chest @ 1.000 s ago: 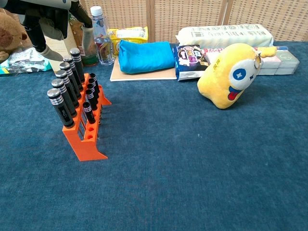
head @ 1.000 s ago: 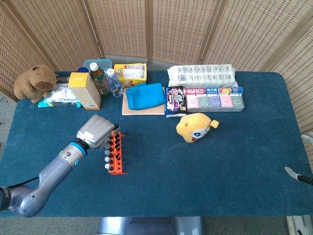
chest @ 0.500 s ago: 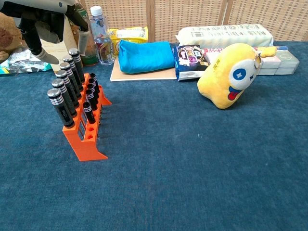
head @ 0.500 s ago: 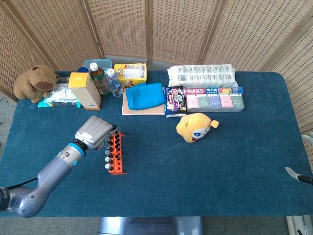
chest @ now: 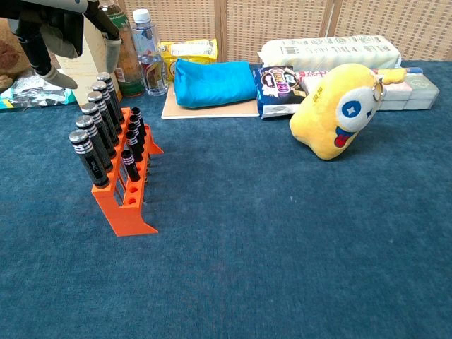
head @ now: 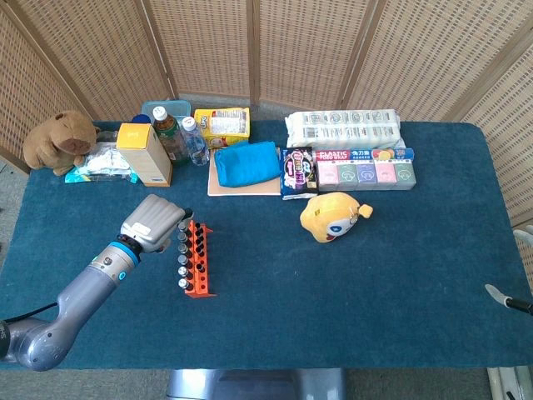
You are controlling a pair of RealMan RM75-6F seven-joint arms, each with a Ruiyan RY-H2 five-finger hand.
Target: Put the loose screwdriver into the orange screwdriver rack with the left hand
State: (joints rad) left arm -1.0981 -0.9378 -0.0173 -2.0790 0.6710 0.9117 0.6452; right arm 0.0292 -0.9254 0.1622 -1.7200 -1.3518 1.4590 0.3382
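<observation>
1. The left hand (head: 155, 223) is at the left of the head view, just to the upper left of the orange screwdriver rack (head: 199, 261). Its grey arm (head: 75, 308) runs down to the lower left corner.
2. In the chest view the left hand (chest: 53, 32) hangs at the upper left, above the far end of the rack. Its fingers (chest: 111, 53) point down and are apart, and nothing is between them.
3. At the lower right edge of the head view only a thin tip of the right hand (head: 508, 301) shows; I cannot tell if it is open or closed.
4. The screwdriver (chest: 106, 90) at the far end of the rack stands upright in its hole like the others. It has a black handle with a silver ribbed cap.
5. The rack (chest: 128, 208) stands on the blue desk (head: 375, 292), with a row of big black handles on its left side and a row of smaller ones on its right.
6. Behind, the blue box (head: 365, 155) carries the word "PLASTIC". Other labels are too small to read.
7. A yellow plush toy (head: 332, 216) lies right of the rack, well apart from it.
</observation>
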